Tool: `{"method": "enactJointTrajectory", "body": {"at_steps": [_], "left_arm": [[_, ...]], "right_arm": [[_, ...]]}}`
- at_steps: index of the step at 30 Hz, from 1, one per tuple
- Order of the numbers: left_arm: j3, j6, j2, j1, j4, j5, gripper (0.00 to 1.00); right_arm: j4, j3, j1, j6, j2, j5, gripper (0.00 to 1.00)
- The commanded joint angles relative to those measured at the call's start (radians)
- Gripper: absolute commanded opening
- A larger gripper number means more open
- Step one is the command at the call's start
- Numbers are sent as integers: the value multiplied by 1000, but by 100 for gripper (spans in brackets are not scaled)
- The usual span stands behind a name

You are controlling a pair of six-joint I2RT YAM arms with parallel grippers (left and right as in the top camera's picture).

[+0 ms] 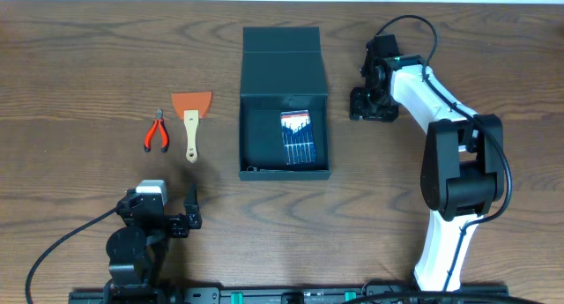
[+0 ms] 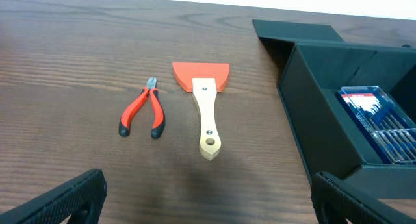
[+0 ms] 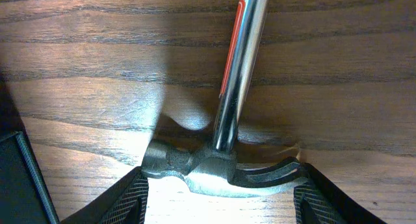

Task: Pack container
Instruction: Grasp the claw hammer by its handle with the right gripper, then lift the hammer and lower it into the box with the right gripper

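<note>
The dark teal container (image 1: 251,137) lies open in the middle of the table with its flap lid folded back. A blue screwdriver set (image 1: 297,138) lies inside it. The container also shows in the left wrist view (image 2: 318,120), with the set (image 2: 380,123) in it. My right gripper (image 1: 374,108) points down just right of the container. In the right wrist view its fingers (image 3: 221,204) touch both ends of a steel hammer head (image 3: 218,169) on the table. My left gripper (image 1: 189,211) is open and empty near the front edge (image 2: 208,208).
Red-handled pliers (image 1: 158,132) and an orange scraper with a wooden handle (image 1: 191,119) lie left of the container. Both show in the left wrist view, the pliers (image 2: 143,110) left of the scraper (image 2: 205,104). The hammer's handle (image 3: 244,49) runs away from the gripper.
</note>
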State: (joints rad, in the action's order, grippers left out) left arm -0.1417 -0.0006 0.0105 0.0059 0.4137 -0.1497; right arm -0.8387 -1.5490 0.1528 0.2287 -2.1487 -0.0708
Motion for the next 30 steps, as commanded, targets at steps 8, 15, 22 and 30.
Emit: {"method": "enactJointTrajectory", "body": {"at_steps": [8, 15, 22, 30], "left_arm": [[20, -1, -5, 6, 0, 5, 99], [20, -1, -5, 6, 0, 5, 99], [20, -1, -5, 6, 0, 5, 99], [20, -1, -5, 6, 0, 5, 99]], "right_arm": [[-59, -60, -3, 3, 15, -77, 33], [-151, -146, -2, 3, 70, -96, 31], [-233, -172, 24, 6, 180, -106, 30], [-274, -172, 106, 10, 364, -178, 31]]}}
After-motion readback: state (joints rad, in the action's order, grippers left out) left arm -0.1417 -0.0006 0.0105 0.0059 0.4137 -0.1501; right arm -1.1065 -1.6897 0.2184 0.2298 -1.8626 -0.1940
